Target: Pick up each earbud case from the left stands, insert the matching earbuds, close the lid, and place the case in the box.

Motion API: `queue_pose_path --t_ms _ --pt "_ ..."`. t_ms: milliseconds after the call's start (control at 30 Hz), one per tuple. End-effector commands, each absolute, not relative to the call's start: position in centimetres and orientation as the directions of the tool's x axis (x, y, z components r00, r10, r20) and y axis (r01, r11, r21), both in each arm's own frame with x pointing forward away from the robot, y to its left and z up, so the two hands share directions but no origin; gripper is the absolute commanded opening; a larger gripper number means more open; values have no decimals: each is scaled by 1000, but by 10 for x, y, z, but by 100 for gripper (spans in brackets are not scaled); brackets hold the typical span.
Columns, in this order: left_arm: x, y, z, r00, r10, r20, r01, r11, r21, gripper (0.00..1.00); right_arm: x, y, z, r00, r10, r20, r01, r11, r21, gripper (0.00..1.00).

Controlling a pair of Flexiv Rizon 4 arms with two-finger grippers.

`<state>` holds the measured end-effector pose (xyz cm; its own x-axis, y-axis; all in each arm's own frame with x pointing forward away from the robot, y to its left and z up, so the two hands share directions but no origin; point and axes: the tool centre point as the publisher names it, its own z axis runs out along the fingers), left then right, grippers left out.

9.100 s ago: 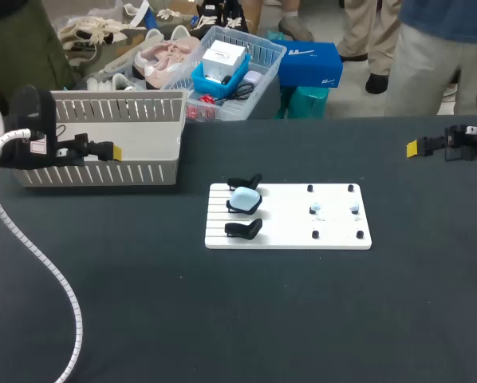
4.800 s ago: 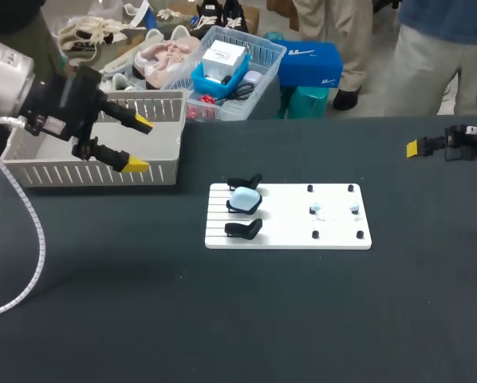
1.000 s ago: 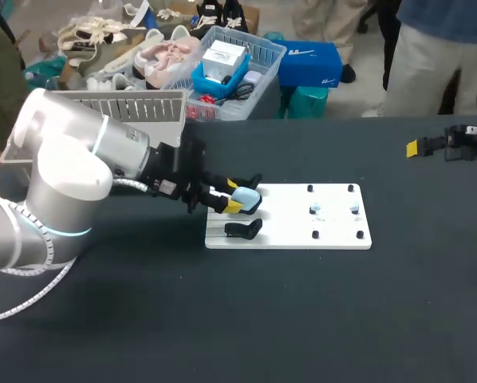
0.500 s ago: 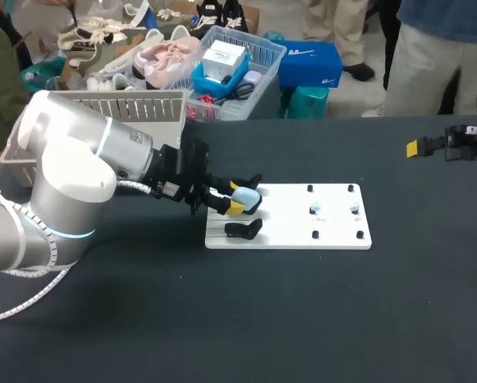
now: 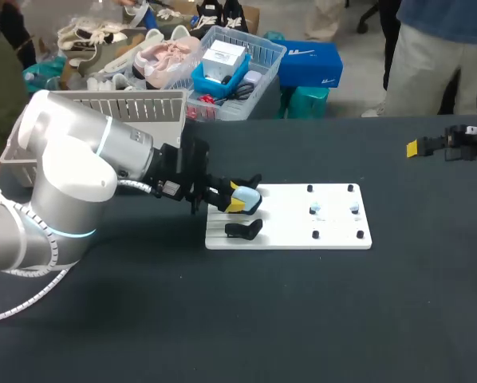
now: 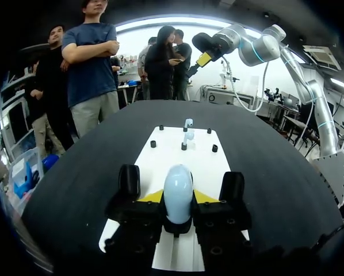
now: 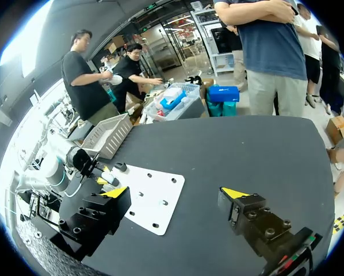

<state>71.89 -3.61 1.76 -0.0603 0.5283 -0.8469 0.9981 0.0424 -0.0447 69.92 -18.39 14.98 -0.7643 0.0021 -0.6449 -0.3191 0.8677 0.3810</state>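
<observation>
The left arm has swung away from the box and over to the board's left end. Its left gripper [image 6: 178, 198] now has both yellow tips pressed against the sides of the pale blue earbud case [image 6: 178, 194], which sits upright in the middle stand [image 5: 244, 209], likely so it can lift straight out. The earbuds [image 5: 315, 210] wait among pegs toward the right end of the white board [image 5: 334, 233]. The slatted box [image 5: 103, 104] stands far left. The right gripper [image 7: 176, 192] hangs wide open at the far right, well clear.
</observation>
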Motion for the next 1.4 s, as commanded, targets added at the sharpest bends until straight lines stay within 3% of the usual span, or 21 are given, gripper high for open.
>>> queue_pose_path --t_ms 33,667,1400 --pt "718 -37 17 -58 520 -852 998 49 -38 3 699 -185 150 -764 1 -645 -321 867 382 100" --pt "697 -24 92 -67 356 -932 997 -19 -79 0 699 -185 150 -764 1 -645 -321 867 382 100" --pt "654 -27 144 48 122 -991 998 -35 44 0 699 -185 150 -764 1 -645 -321 867 382 100"
